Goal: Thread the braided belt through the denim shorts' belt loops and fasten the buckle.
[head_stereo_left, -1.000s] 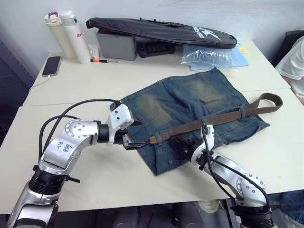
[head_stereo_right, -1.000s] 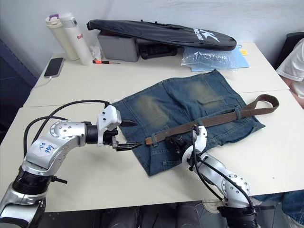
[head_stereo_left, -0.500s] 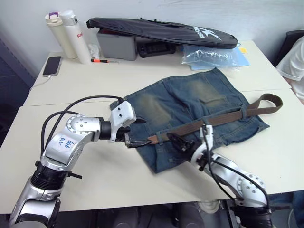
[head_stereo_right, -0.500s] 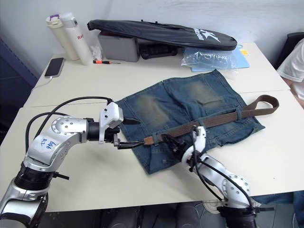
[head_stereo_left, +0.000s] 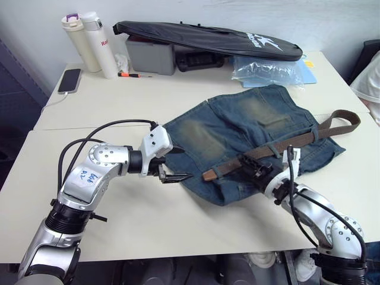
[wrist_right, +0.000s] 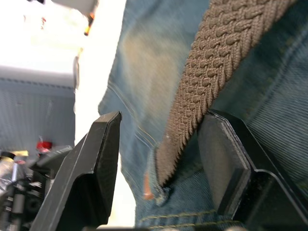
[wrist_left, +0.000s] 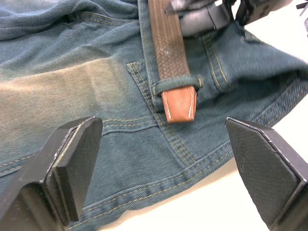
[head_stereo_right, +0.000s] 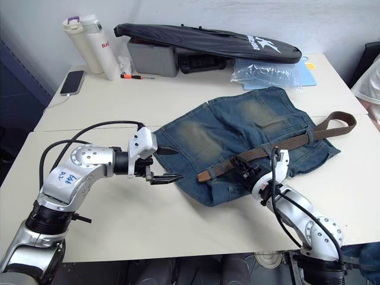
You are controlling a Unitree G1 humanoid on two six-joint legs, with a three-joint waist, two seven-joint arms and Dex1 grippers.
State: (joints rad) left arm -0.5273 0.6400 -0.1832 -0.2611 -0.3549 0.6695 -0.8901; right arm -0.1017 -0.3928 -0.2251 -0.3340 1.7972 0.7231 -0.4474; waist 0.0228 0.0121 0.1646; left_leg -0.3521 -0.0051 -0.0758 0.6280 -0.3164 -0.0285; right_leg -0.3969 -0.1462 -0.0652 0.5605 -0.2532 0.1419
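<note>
Denim shorts (head_stereo_left: 255, 139) spread flat on the white table (head_stereo_left: 119, 101), serving here as the landmark. Braided belt (head_stereo_left: 279, 145) laid along the waistband at the near edge of the shorts, threaded under at least two belt loops (wrist_left: 176, 83); brown leather tip (wrist_left: 179, 104) poking out just past the loop nearest the shorts' left end. Far end of the belt curling into an open bend (head_stereo_left: 344, 119) beyond the shorts' right corner, partly on bare table. Buckle not made out anywhere.

Left gripper (head_stereo_left: 172, 169) hovering just off the shorts' left edge, fingers (wrist_left: 72, 159) spread wide and empty, aimed toward the belt tip without touching cloth or strap. Right gripper (head_stereo_right: 244, 166) low over the waistband near the middle of the shorts, fingers (wrist_right: 226, 159) parted to a moderate gap with the woven strap running between them; one pad right against the strap's edge, the other clear of it, so no firm pinch.

Beyond the shorts, at the far side of the table: long black zipped bag (head_stereo_left: 208, 37) resting on a grey box (head_stereo_left: 148, 56), clear plastic packet (head_stereo_left: 264, 70), two white bottles (head_stereo_left: 95, 38), a phone (head_stereo_left: 69, 80) and a small orange-handled tool (head_stereo_left: 133, 75).
</note>
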